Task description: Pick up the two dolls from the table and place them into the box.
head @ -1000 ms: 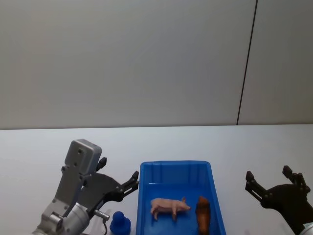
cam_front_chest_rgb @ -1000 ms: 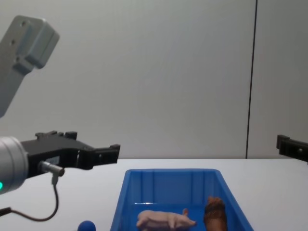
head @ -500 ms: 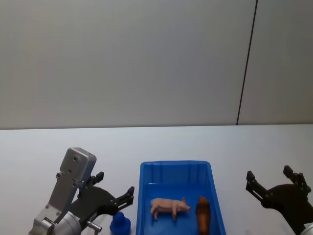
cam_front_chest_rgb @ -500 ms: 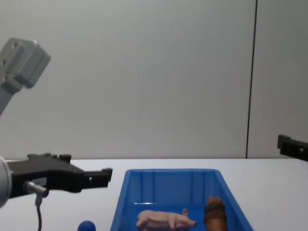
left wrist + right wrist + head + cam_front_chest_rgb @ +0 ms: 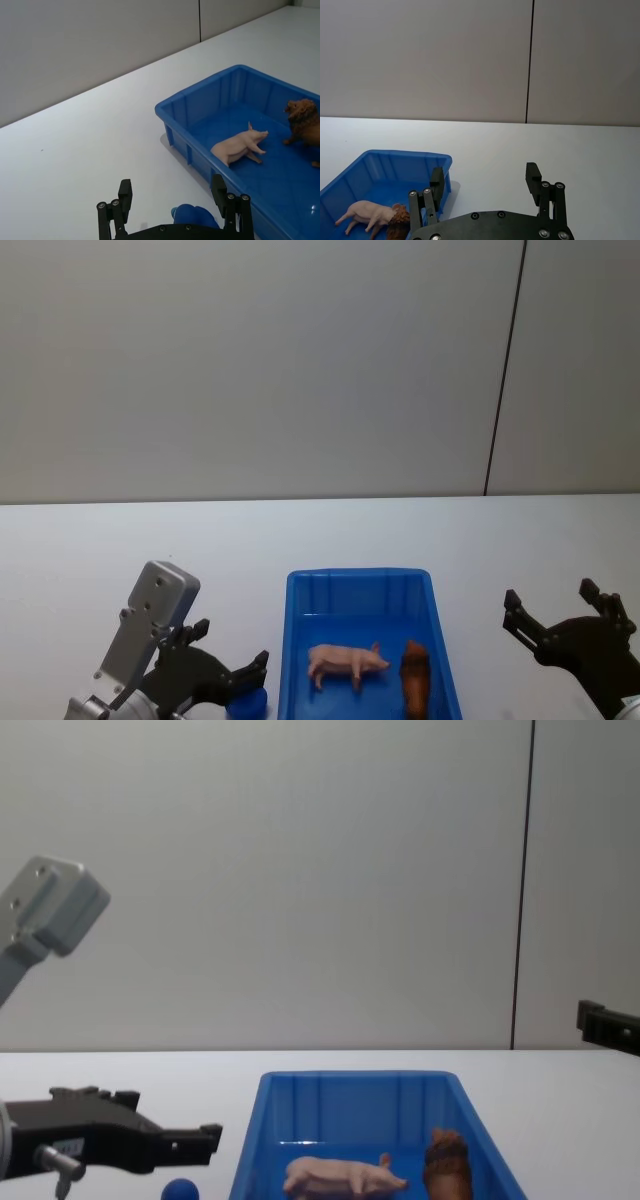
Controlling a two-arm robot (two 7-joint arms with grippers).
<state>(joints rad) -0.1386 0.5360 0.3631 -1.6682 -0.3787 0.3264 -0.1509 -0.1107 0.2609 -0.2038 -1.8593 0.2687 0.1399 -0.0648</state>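
Dolls, pink pig (image 5: 346,663) and brown figure (image 5: 415,677), lying inside blue box (image 5: 358,580); task not yet done. Left gripper (image 5: 173,207) lowered beside box, spread wide over blue ball (image 5: 194,216). Right gripper (image 5: 486,186) wide, empty.

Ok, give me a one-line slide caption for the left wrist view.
Open left gripper hovers over a small blue toy on the white table, beside the blue bin holding pink pig and brown lion.
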